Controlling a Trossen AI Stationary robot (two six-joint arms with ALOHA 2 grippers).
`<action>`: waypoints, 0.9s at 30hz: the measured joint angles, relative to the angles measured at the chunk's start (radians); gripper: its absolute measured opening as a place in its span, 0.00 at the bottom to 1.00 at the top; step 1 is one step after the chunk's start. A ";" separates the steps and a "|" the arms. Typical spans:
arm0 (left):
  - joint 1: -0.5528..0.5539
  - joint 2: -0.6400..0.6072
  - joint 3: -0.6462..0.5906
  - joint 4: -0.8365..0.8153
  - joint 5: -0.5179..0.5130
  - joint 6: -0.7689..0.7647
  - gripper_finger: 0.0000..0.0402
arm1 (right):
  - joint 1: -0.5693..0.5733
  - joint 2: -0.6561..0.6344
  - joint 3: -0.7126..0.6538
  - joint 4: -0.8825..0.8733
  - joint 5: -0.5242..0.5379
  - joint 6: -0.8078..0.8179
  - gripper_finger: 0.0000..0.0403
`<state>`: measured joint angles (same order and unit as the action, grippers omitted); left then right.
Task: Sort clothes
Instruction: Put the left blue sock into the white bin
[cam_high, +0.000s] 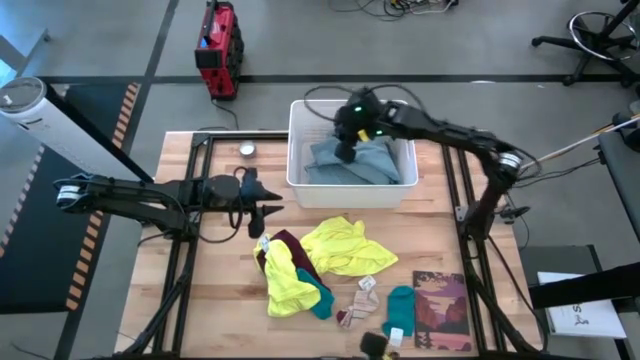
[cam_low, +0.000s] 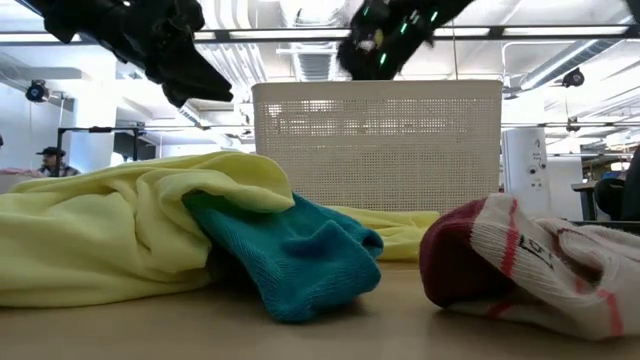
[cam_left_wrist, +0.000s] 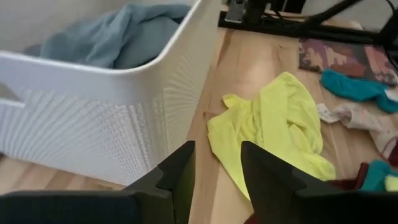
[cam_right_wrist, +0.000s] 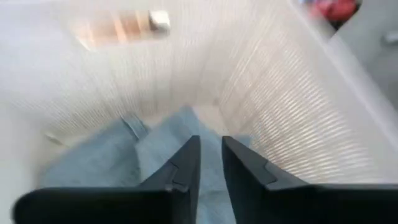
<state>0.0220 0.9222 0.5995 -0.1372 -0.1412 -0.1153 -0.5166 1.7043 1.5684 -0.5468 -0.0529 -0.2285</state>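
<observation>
Bare wooden tabletop (cam_high: 220, 300) lies open along the lower left of the high view and in a strip between the white perforated plastic basket (cam_high: 350, 190) at upper centre and the heap of clothes below it. In that strip the left gripper (cam_high: 268, 205) hangs just off the basket's left corner, its fingers spread with a clear gap and nothing between them. The right gripper (cam_high: 345, 152) sits inside the basket over a folded grey-blue garment (cam_high: 375, 165); its fingers stand a narrow gap apart, holding nothing. The loose clothes spread across the lower centre: a crumpled neon yellow shirt (cam_high: 345, 245), a second neon yellow piece (cam_high: 285, 285) lying over a maroon garment (cam_high: 290, 243), a teal piece (cam_high: 320, 300) touching them, a small pale sock with maroon trim (cam_high: 358, 300) and a teal sock (cam_high: 398, 308). Just right of the teal sock lies a flat reddish-brown printed mat (cam_high: 440, 310), near the table's lower right edge. A dark item at the bottom edge is cut off and cannot be identified. In the low view the clothes fill the foreground, hiding the basket's base.
</observation>
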 joint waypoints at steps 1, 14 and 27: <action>-0.002 0.000 0.000 0.006 0.000 0.018 0.29 | 0.006 -0.034 0.000 -0.002 0.000 0.001 0.17; -0.095 0.055 0.000 -0.020 0.183 0.117 0.50 | 0.176 -0.366 -0.092 -0.126 0.010 -0.062 0.47; -0.296 0.268 0.000 -0.025 0.053 0.133 0.58 | 0.353 -0.564 -0.495 0.135 0.002 0.082 0.51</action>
<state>-0.2744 1.1902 0.5995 -0.1618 -0.0883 0.0176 -0.1634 1.1400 1.0737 -0.4117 -0.0510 -0.1465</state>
